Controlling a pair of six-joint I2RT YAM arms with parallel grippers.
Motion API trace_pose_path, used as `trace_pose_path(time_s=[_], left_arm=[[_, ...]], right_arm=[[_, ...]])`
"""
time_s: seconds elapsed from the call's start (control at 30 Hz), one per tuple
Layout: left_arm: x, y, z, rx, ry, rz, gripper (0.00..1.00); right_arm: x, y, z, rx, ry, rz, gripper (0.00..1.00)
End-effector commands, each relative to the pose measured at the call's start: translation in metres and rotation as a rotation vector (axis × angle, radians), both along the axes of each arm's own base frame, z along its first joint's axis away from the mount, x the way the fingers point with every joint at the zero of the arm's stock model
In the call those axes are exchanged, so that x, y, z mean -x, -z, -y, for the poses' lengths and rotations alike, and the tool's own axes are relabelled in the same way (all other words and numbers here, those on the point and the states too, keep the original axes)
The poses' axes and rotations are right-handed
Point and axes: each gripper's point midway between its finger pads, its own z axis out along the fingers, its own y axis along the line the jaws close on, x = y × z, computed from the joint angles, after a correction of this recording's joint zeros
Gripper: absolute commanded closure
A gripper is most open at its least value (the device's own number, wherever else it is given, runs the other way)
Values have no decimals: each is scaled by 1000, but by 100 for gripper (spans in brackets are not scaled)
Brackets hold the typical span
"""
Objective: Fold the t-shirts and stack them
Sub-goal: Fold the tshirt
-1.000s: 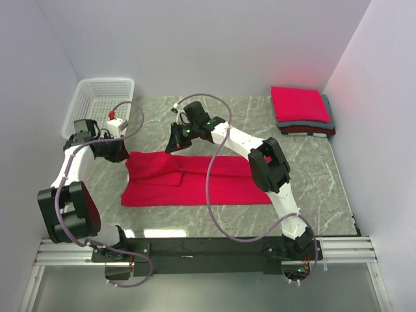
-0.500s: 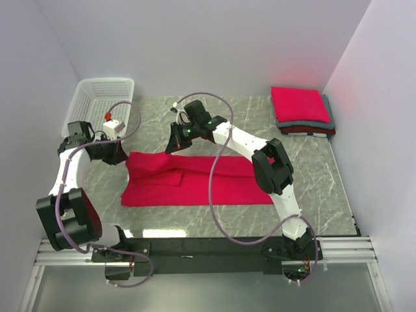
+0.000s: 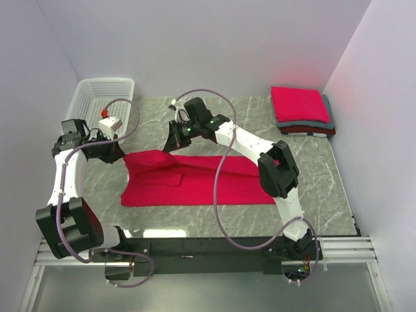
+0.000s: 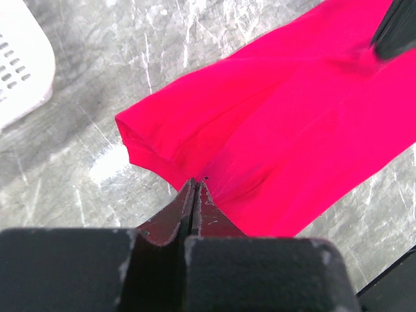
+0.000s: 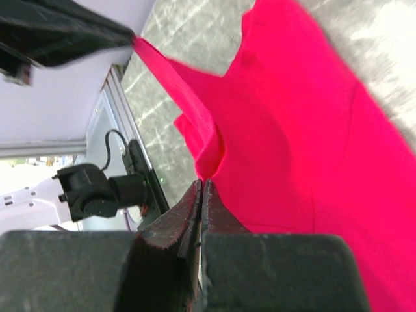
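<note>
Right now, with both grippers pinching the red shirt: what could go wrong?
The left gripper and right gripper pinch the red shirt only at their fingertips; it may slip under tension.
The cloth lies creased between the grips, so the fold could set crooked.
The white basket sits near the left gripper; pulling that way may bump it.

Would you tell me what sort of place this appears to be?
Probably a robotics lab test cell: plain white walls box in a marble-patterned table, two arms are bolted to a rail at its near edge, and a red t-shirt, folded stack and basket serve as props.
</note>
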Motion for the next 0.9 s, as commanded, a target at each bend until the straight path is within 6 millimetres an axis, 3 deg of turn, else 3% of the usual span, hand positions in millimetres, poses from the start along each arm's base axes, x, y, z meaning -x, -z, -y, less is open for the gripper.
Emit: trace_pose_path(time_s=[0.0,0.63,0.87], left_arm=[[-1,-31,1,-22,43,93,99],[22,-49,-1,-118,121,137,99],[42,-26,1,-151,192,73,99]], right_arm=[[25,-25,-4,-40,-62,30,100],[56,-22,-2,-40,-114,-9,100],[79,3,-2,-3,-154,-55,100]])
